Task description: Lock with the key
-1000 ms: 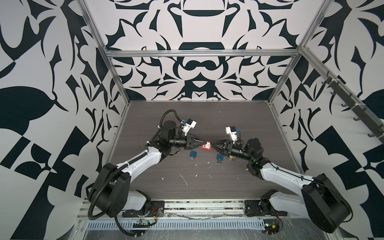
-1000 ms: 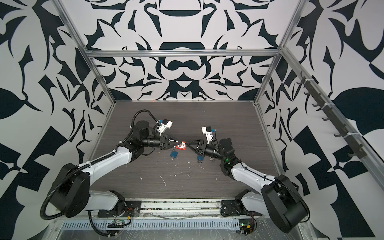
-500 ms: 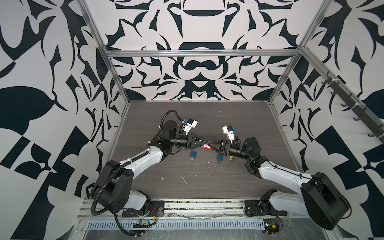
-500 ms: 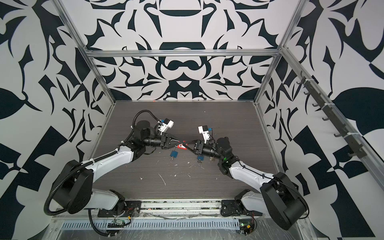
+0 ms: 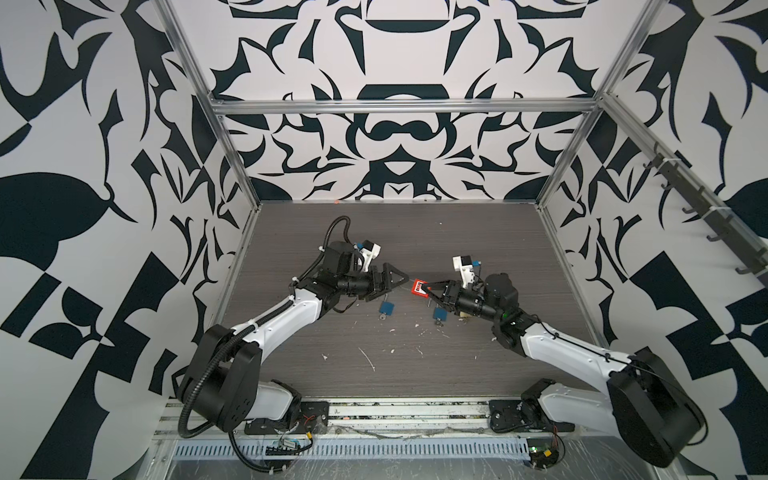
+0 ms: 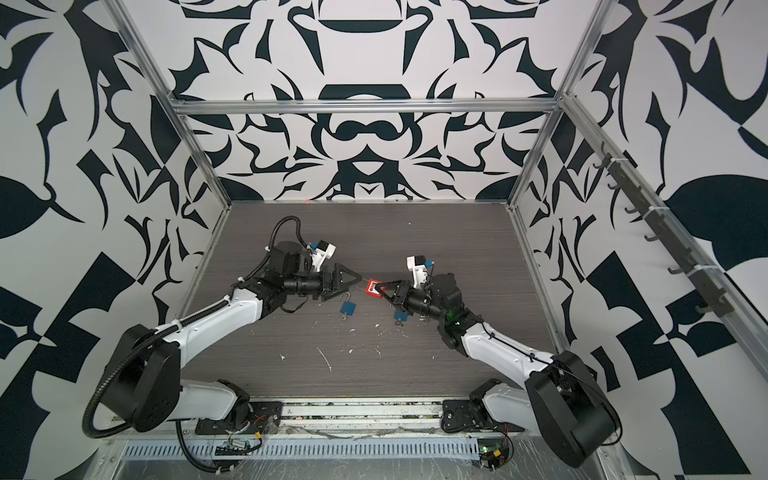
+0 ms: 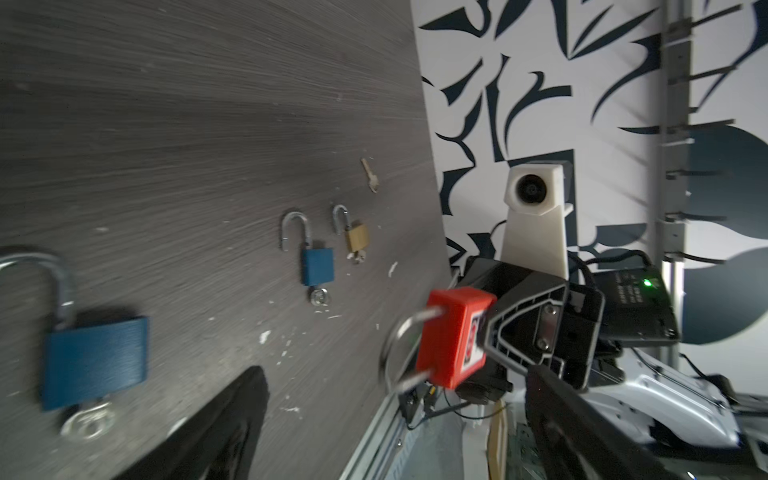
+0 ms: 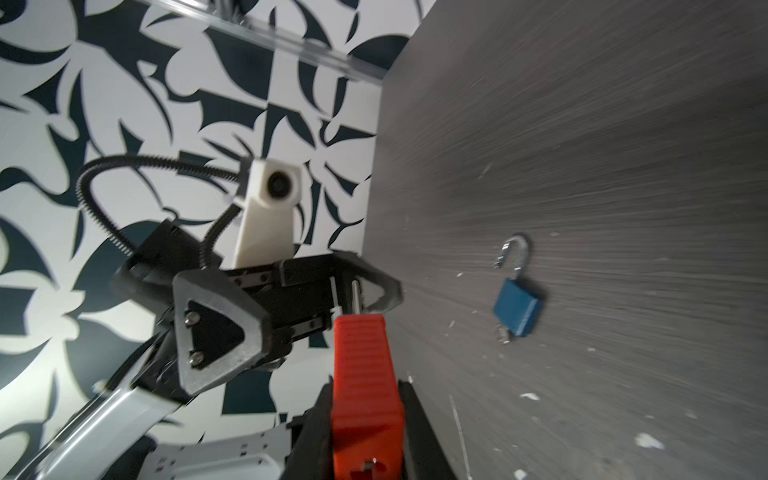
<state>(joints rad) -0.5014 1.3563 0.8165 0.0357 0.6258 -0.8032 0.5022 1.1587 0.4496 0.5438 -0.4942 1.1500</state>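
1. The red padlock (image 5: pixel 419 288) (image 6: pixel 373 288) is up in the air over the middle of the table (image 5: pixel 415 374), between the two grippers
2. The right gripper (image 5: pixel 430 289) (image 6: pixel 384 288) is closed on the red body and holds it from two sides; the shackle points toward the left gripper (image 5: pixel 405 280) (image 8: pixel 316 299)
3. The left gripper has its jaws spread wide, and it holds nothing; whether a jaw touches the shackle I cannot tell
4. The shackle is blurred in the left wrist view, so I cannot tell if it is pushed in
5. A small metal piece (image 8: pixel 368 465) shows at the far end of the red body; if it is the key I cannot tell
6. On the table lie a blue padlock (image 5: pixel 386 308) (image 7: pixel 93 361) near the left gripper and a second blue padlock (image 5: pixel 440 313) (image 7: pixel 318 266) near the right gripper, both with the shackle open and a key in the bottom
7. Just beside the second one is a brass padlock (image 7: pixel 357 237), and near it a loose key (image 7: pixel 370 174)
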